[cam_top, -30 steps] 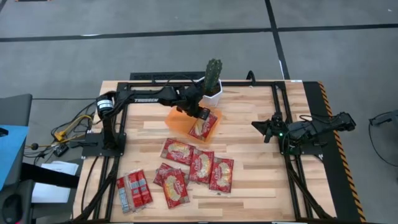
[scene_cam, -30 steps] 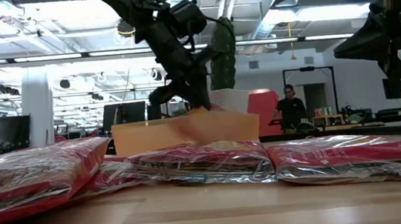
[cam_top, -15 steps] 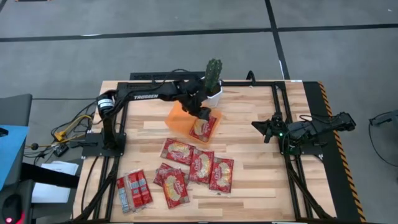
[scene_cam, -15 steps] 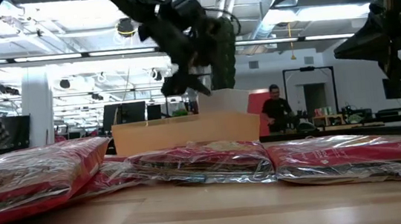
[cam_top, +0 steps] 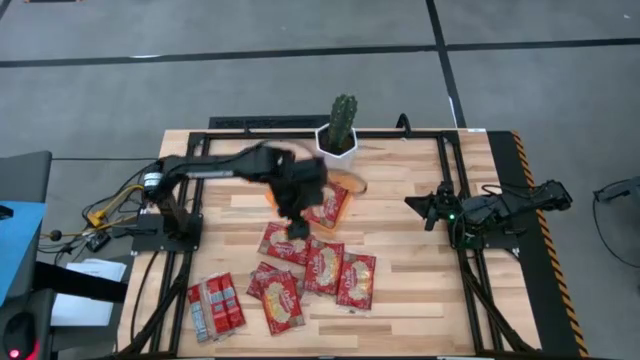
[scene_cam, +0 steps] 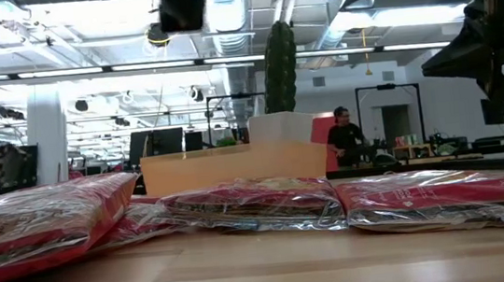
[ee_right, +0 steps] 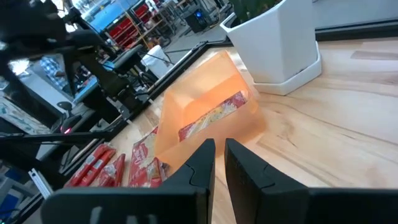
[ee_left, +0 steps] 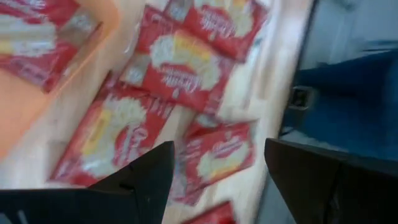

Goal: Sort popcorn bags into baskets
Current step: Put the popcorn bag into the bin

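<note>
Left gripper [cam_top: 295, 215]: fingers [ee_left: 146, 180] spread wide, nothing held, above the orange basket's [cam_top: 281, 196] front edge.
Right gripper [cam_top: 428, 208]: near the surface's right edge, fingers nearly closed, empty.
Popcorn bags [cam_top: 320, 265]: one inside basket; others near the surface's front edge.

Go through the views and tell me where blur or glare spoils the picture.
High view: the left arm is smeared by motion. Left wrist view: the popcorn bags are motion-blurred. Low view: the nearest bags are fairly sharp but ceiling lights glare. Right wrist view: the orange basket reads fairly clear.
</note>
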